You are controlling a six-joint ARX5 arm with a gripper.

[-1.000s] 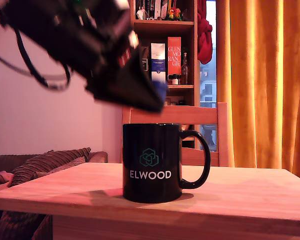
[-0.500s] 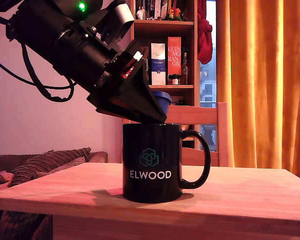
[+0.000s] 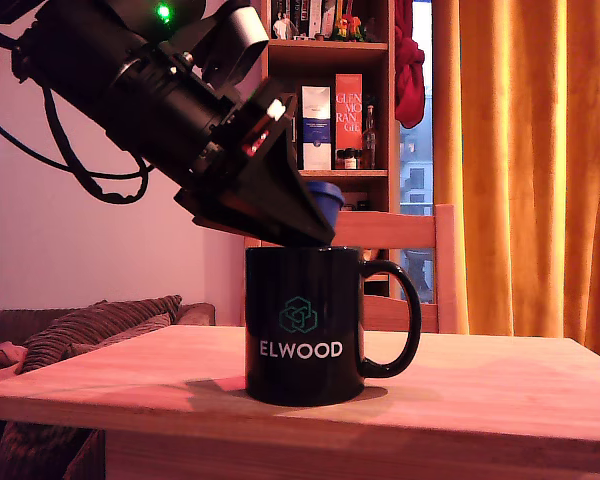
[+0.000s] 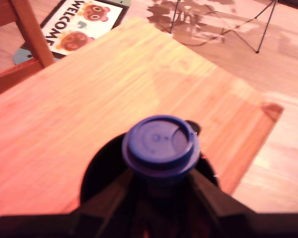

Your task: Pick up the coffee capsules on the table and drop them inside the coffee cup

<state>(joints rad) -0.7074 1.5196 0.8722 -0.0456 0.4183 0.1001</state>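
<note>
The glossy black coffee cup (image 3: pixel 305 325) with white "ELWOOD" lettering stands on the light wooden table (image 3: pixel 480 390), handle toward the exterior view's right. My black gripper (image 3: pixel 315 215) slants down from the exterior view's upper left, its tips just above the cup's rim. It is shut on a blue coffee capsule (image 3: pixel 325 200). In the wrist view the blue capsule (image 4: pixel 160 145) sits between the two dark fingers (image 4: pixel 111 196), directly over the cup's dark opening (image 4: pixel 100 173). No other capsules show on the table.
A wooden chair back (image 3: pixel 400 230) stands behind the table, with a bookshelf (image 3: pixel 330 100) and orange curtains (image 3: pixel 520 160) further back. A sofa with a striped cushion (image 3: pixel 90 330) lies at the exterior view's left. The wrist view shows a welcome mat (image 4: pixel 82 22) on the floor.
The arm swung down and toward the cup from a blurred higher position, then settled; since half a second ago it has barely moved, with the blue capsule still held over the rim.
</note>
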